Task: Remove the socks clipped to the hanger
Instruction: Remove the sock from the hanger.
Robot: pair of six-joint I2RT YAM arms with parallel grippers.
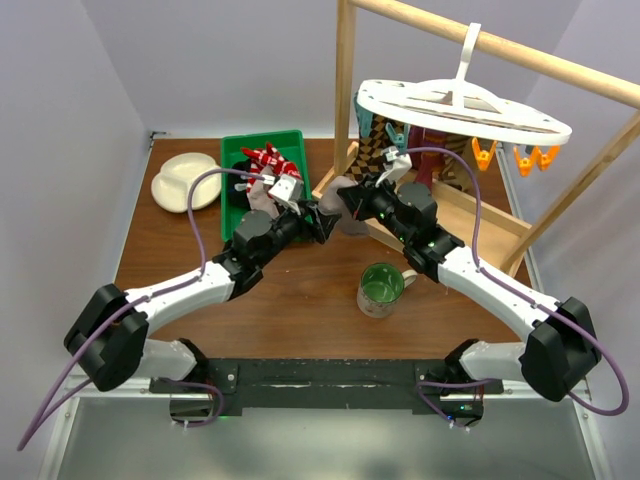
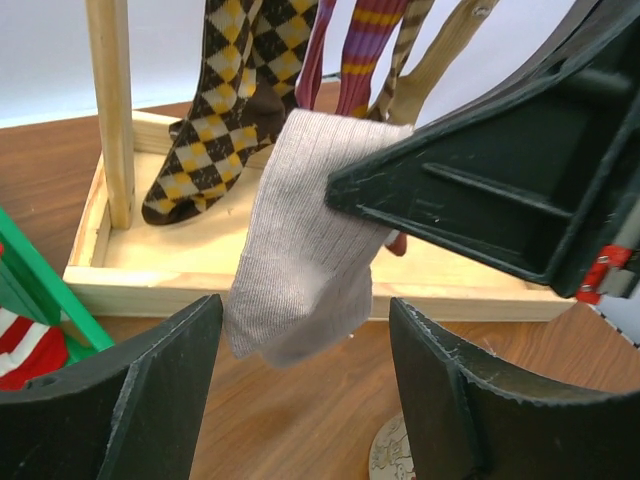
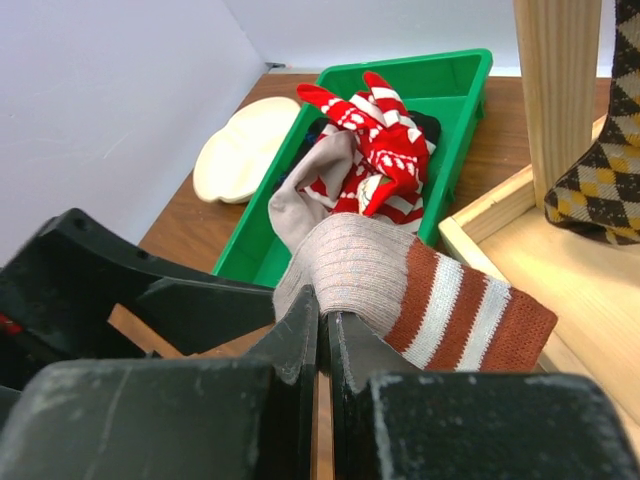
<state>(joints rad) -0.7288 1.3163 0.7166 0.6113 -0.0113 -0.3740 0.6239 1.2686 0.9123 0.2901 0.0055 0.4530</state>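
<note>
My right gripper is shut on a grey sock with a brown-and-white striped cuff, free of the hanger. The sock's grey end hangs between the fingers of my open left gripper without touching them. The white oval hanger hangs from the wooden pole at the back right. A brown-cream checkered sock and maroon striped socks still hang from it. Red-and-white striped socks lie in the green bin.
A wooden post and a wooden base tray stand under the hanger. Orange clips hang from its right rim. A green mug stands near the table's middle. A cream plate lies at the back left.
</note>
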